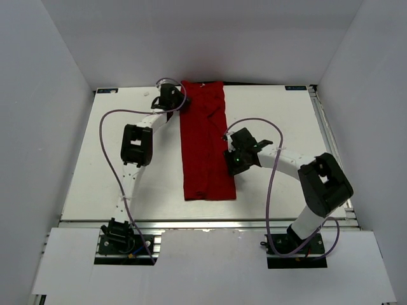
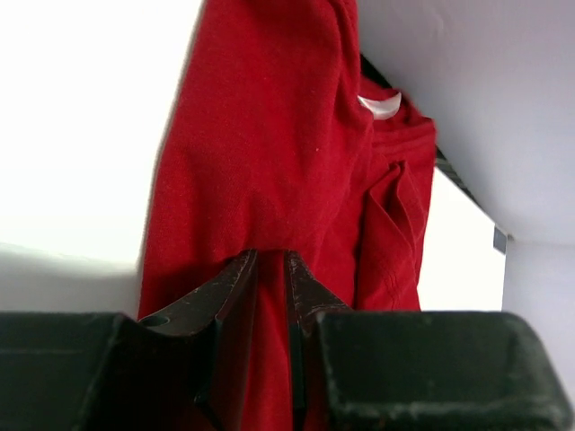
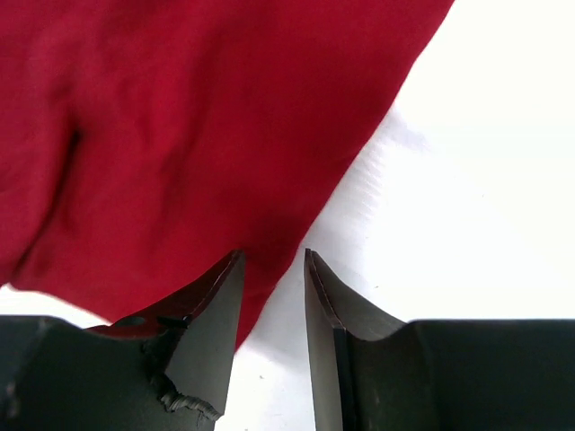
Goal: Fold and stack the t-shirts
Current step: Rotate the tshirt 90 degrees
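Observation:
The red t-shirt point(image 1: 206, 146) lies as a long narrow strip down the middle of the white table point(image 1: 286, 114), its collar end at the far wall. My left gripper point(image 1: 173, 98) is at the far left corner of the strip. In the left wrist view its jaws point(image 2: 271, 254) are nearly together with red cloth point(image 2: 269, 135) between them, and a white neck label point(image 2: 382, 106) shows further on. My right gripper point(image 1: 233, 159) is at the strip's right edge, about three quarters of the way down. In the right wrist view point(image 3: 274, 254) it is open and straddles the shirt's edge point(image 3: 180, 108).
White walls close in the table on the left, right and far sides; the far wall point(image 1: 254, 44) is right behind the left gripper. A metal rail point(image 1: 203, 223) runs along the near edge. Purple cables loop off both arms.

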### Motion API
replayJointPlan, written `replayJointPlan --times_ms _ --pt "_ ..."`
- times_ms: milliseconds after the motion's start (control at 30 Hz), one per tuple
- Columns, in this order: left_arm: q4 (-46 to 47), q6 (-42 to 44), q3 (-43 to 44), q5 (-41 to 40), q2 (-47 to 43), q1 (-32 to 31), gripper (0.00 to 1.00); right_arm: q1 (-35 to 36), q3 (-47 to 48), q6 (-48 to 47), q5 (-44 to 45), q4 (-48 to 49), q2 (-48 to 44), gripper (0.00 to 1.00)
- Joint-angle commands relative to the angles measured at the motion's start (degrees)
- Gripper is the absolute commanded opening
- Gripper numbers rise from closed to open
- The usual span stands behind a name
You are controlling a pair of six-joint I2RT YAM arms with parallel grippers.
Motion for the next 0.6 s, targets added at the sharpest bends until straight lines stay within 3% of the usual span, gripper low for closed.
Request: replayJointPlan --times_ms 0,233,433,567 --pt "-3.02 1.73 1.56 -0.25 0.81 1.52 0.31 1.10 4.80 -1.58 0.58 -1.78 -3.12 0.40" --pt "-0.57 2.79 -2.65 5.27 -8.06 1.70 0.36 5.23 4.29 1.14 1.11 -4.16 -10.25 0.40" --pt "-8.09 5.86 -3.71 7.40 -17.73 1.70 0.69 6.72 0.33 6.14 -1.52 -2.32 -13.07 0.40" --pt "-14.26 9.54 -7.99 8.54 -23.00 1.70 0.66 8.57 -1.86 8.35 0.14 -0.56 -12.89 0.40"
